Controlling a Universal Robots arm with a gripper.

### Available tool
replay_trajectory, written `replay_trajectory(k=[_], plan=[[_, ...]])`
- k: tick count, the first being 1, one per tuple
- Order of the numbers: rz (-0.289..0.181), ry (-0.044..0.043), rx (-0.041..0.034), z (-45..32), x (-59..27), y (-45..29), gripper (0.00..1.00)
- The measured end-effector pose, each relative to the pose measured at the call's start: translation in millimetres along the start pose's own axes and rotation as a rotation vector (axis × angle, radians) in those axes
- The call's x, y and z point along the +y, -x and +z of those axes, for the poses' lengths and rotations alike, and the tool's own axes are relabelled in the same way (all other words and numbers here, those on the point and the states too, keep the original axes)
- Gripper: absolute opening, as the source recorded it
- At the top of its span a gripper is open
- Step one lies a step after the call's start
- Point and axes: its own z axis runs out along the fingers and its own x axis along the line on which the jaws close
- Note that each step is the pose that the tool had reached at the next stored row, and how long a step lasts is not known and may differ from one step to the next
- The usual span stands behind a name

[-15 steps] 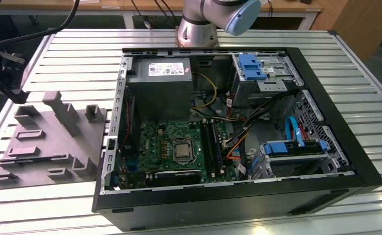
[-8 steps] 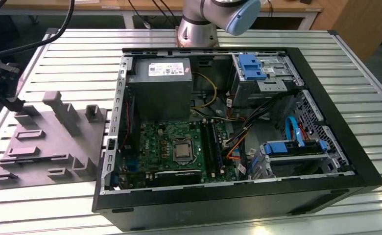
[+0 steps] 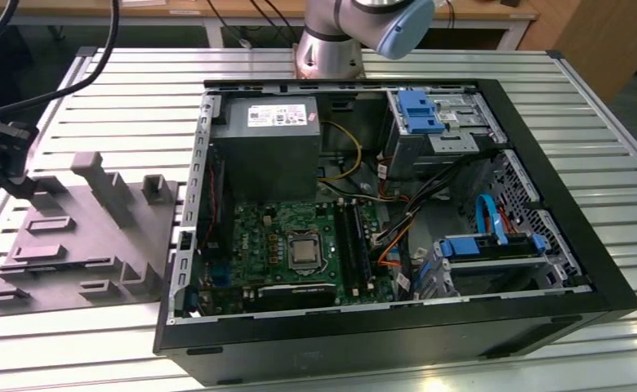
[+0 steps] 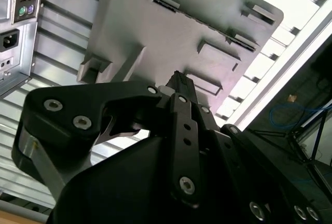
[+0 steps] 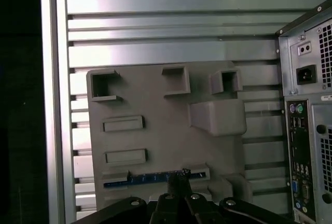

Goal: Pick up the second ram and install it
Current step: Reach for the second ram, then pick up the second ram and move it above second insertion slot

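Where the gray tray (image 3: 79,233) lies on the table (image 3: 133,98), it holds the ram (image 5: 140,180). The blue ram stands on its edge in the tray's long slot, along the tray edge nearest the gripper (image 5: 179,176) in the first wrist view. Just beside the tray, on the exterior view's right, the case (image 3: 406,336) lies open. Inside it are a green board (image 3: 264,237), a gray power box (image 3: 264,155), blue holders (image 3: 419,110) and many wires. The gripper is over the tray. Its fingers (image 4: 181,110) are pressed together at the tip, and I can see nothing held in them. In the first wrist view the tip lines up with the ram, nearer the ram's case end. I cannot tell if it touches the ram.
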Motion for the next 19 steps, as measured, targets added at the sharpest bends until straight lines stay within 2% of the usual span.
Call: replay_trajectory(k=[10, 19], plan=[[0.0, 0.0001, -0.0002, 13.8, -11.3, -3.9, 0.1], [0.0, 0.0, 0.0, 16.4, -11.7, -4.3, 0.1]])
